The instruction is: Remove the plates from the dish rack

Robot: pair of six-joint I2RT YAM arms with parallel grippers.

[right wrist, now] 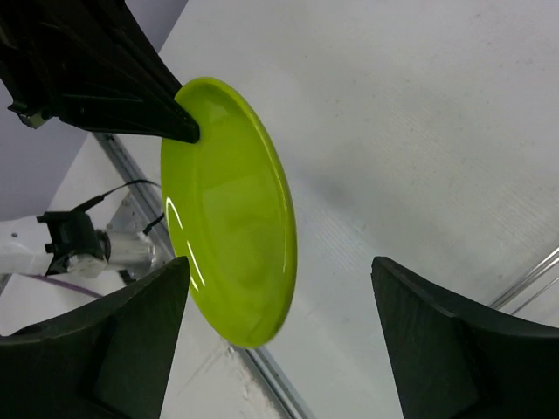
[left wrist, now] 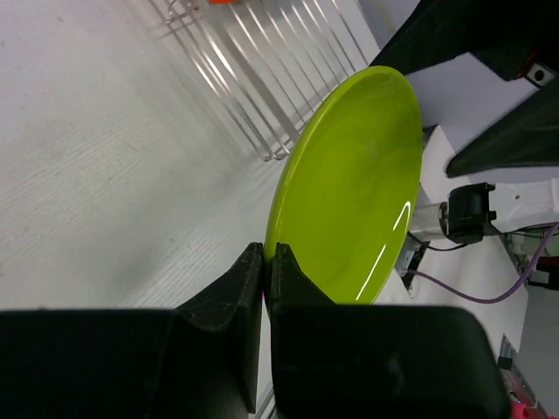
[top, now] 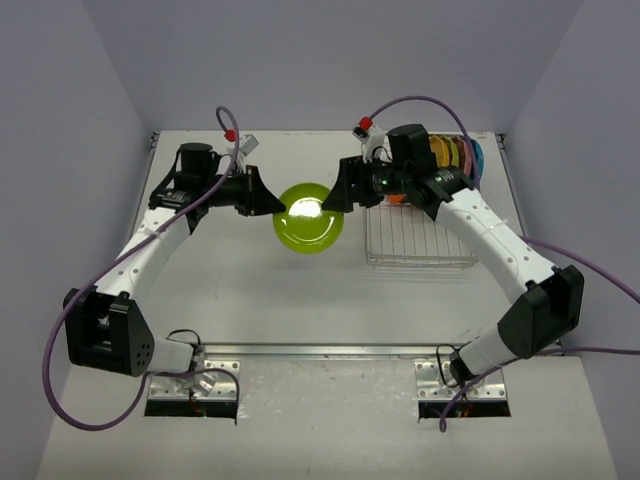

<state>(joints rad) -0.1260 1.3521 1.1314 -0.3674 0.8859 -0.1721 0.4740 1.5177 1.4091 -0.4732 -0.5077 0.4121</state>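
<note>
The left gripper (left wrist: 266, 259) is clamped on the rim of one lime green plate (left wrist: 349, 183), held between both arms over the white table (top: 250, 290). The right gripper (right wrist: 278, 266) gapes wide around the opposite rim. Beside it stands one dish rack (top: 420, 240). Its remaining plates (top: 458, 153), orange, yellow, pink and teal, are partly hidden by the right arm, so their count is unclear. Pale walls enclose three sides.

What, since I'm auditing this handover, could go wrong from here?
The left gripper pinches the lime green plate only at its rim, so the plate could pivot or slip. The right gripper stands open around the plate's opposite edge; pulling back carelessly could knock it loose.
</note>
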